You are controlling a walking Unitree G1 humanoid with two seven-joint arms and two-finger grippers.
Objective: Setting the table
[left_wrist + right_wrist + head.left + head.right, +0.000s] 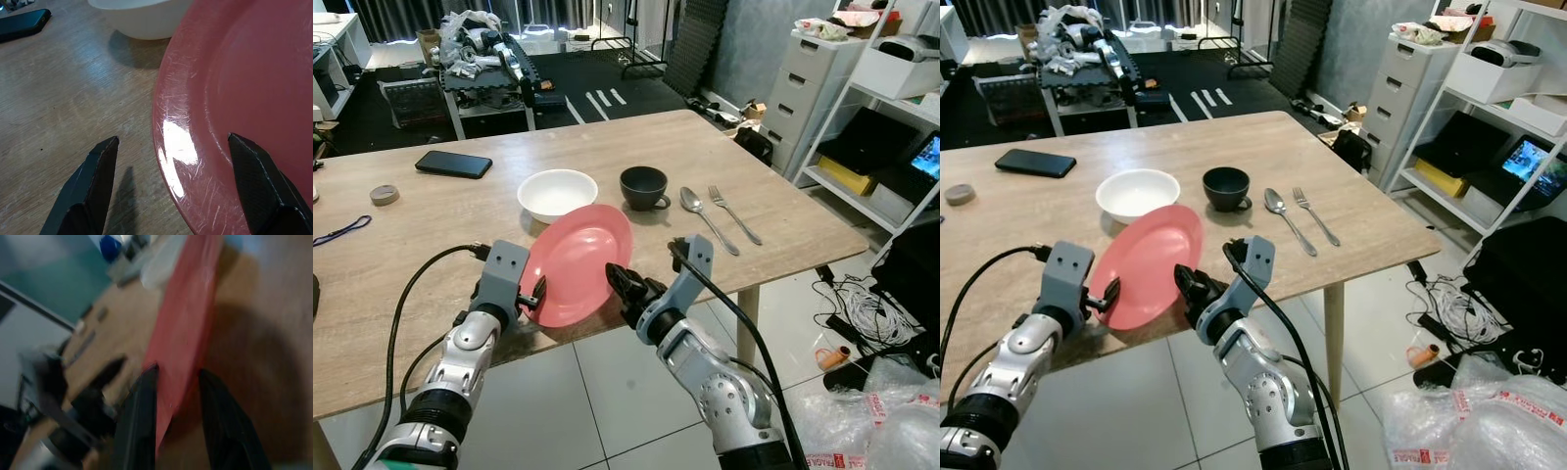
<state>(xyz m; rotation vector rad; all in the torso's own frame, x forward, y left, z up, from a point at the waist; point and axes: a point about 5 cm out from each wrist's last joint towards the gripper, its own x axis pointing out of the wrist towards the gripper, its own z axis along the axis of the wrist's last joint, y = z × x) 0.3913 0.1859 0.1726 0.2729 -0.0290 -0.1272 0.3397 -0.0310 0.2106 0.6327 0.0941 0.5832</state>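
Observation:
A pink plate (576, 259) is tilted up off the wooden table (411, 255) near its front edge. My right gripper (622, 284) is shut on the plate's near right rim, one finger on each face (178, 372). At the plate's left rim my left gripper (536, 294) stands open, and in the left wrist view its fingers (93, 186) straddle the rim (244, 73) with wide gaps. Behind the plate sit a white bowl (557, 193) and a black cup (643, 187). A spoon (705, 217) and a fork (734, 213) lie to the cup's right.
A black phone (454, 164) and a small round lid (384, 195) lie on the table's far left. White drawers (808, 88) and a shelf (891, 147) stand to the right. Cables (862, 304) and plastic bags (881, 411) litter the floor on the right.

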